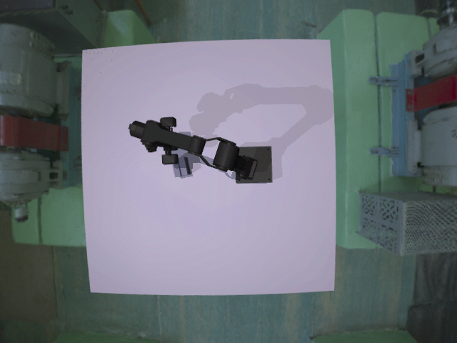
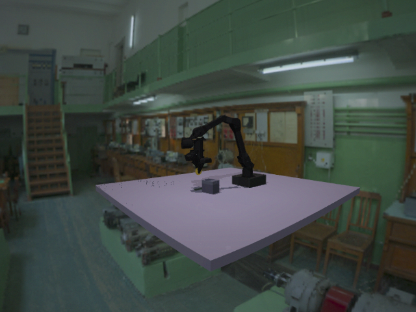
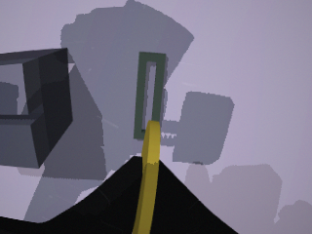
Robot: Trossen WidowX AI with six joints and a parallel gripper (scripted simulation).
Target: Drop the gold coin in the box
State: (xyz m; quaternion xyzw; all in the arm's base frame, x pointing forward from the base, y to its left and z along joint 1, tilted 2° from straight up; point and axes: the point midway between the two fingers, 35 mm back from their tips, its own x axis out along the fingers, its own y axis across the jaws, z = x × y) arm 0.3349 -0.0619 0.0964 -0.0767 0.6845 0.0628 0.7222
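Pincer [image 3: 144,221] clamped on the gold coin [image 3: 147,185]; green holder [image 3: 148,94] below; grey box [image 3: 34,113] beside

A pale lilac table top [image 2: 234,218] sits in a workshop hall. 2 wooden chairs [image 2: 335,231] stand beside its right edge. A wooden staircase [image 2: 45,151] climbs at the far left. A lit tube lamp [image 2: 307,64] hangs under the green balcony [image 2: 234,30]. A red-banded machine [image 1: 29,128] lies alongside the table.
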